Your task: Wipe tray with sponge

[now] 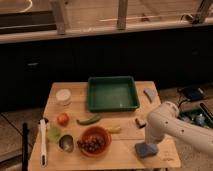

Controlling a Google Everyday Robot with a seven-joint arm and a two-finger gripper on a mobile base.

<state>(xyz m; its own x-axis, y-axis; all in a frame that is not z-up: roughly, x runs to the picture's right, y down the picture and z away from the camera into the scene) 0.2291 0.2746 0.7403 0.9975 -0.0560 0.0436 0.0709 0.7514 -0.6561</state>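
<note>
The gripper (148,142) seems to rest on the sponge (144,150) at the table's (120,156) front-right corner; I cannot tell whether it has a hold. It should grip squarely before lifting to the tray (113,78).

Free room on the surface (125,159). The gripper (148,143) sits low at the front right corner, at the sponge (145,149), beneath the white arm (170,122). A bare wooden strip leads from there to the tray (90,95) at back centre, narrowed by a small dark block (140,121). A grey wedge (150,94) lies just right of the tray. A red bowl (94,141) and a green pepper (89,120) obstruct the left approach.
</note>
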